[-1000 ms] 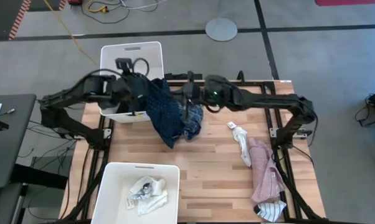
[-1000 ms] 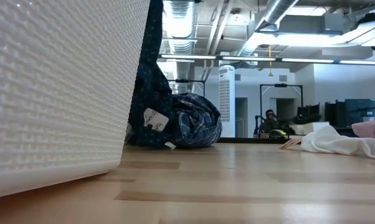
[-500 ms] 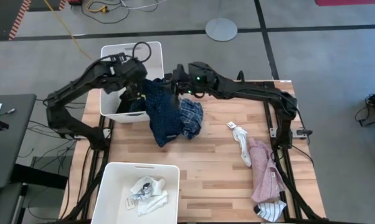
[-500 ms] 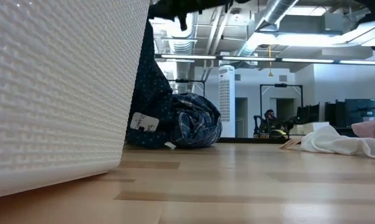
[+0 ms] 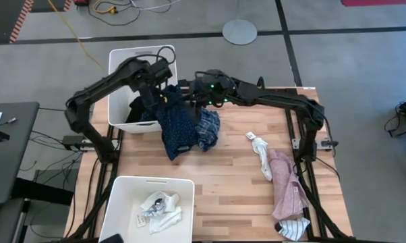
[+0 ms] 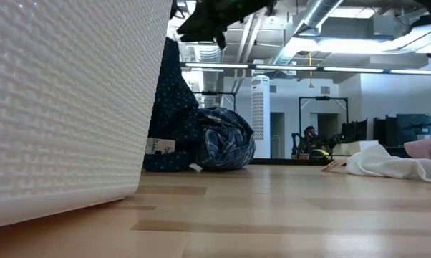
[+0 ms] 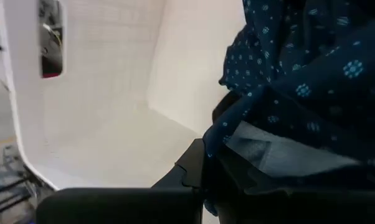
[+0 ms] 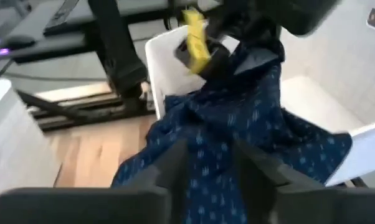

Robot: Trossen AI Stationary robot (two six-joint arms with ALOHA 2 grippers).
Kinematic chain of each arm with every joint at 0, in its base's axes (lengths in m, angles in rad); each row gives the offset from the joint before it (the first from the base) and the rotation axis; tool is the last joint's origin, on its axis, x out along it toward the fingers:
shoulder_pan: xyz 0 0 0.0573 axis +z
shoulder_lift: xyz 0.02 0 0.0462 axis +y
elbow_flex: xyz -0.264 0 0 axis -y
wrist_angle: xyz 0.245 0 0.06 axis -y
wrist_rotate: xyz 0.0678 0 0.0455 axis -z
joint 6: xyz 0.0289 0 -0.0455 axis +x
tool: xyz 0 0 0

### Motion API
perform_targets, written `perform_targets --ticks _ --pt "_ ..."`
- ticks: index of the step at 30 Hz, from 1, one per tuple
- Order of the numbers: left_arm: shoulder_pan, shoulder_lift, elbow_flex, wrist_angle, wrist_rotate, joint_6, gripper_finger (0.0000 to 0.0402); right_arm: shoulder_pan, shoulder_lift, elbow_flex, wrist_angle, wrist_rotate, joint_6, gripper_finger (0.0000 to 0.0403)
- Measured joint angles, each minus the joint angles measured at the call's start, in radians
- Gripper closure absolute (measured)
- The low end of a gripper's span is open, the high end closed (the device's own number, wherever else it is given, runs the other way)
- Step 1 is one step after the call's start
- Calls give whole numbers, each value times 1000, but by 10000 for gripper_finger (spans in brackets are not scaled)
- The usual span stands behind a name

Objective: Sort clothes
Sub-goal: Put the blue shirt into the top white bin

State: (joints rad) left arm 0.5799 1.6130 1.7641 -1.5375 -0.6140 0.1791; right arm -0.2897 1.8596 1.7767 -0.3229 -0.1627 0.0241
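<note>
Navy dotted piece [image 5: 177, 127] hangs from the left gripper [image 5: 161, 94], whose fingers are clamped together on the cloth at the rim of the white bin [image 5: 119, 62] standing at the bench's far left corner; the fabric drapes from that rim down onto the wooden bench [image 5: 230, 175], and the left wrist view shows the bin's pale inner wall beside the dotted cloth. Just beside the draped garment, the blue plaid shirt [image 5: 208, 128] lies bunched near the bench's far edge, touching it. The right gripper [image 5: 191, 101] is over the same navy garment near the bin, its two fingers apart with the dotted fabric between and below them in the right wrist view; whether they touch the cloth cannot be told. Toward the bench's right edge a white sock [image 5: 260, 152] lies stretched out, touching the pink shirt [image 5: 288, 192], and a striped sock [image 5: 294, 228] sits at the near right corner. A second white bin [image 5: 121, 202] at the near left corner holds light socks [image 5: 160, 206].
</note>
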Motion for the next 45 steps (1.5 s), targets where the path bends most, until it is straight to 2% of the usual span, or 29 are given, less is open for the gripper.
perform_targets --ticks 5,8,10,14,19,23,30,37,45 --pt "12 43 0 11 7 -4 389 22 -41 0 -144 2 -22 174" --pt "15 44 0 42 16 15 371 44 -53 0 -239 3 -29 145" --pt "14 39 0 59 48 31 349 62 -53 -7 -290 4 -43 139" --pt "17 30 0 61 89 36 290 91 -52 -90 -266 41 -72 139" --pt "20 0 0 73 91 45 214 91 -51 -232 -139 57 -68 138" --pt "14 -46 0 87 107 70 177 75 -51 -329 14 60 -62 138" --pt "-65 -160 0 93 276 128 169 58 -47 -442 248 105 -93 138" --pt "-226 -246 0 97 285 93 170 44 -15 -493 366 111 -86 138" --pt "-401 -268 0 100 273 12 170 41 84 -493 466 111 -52 139"
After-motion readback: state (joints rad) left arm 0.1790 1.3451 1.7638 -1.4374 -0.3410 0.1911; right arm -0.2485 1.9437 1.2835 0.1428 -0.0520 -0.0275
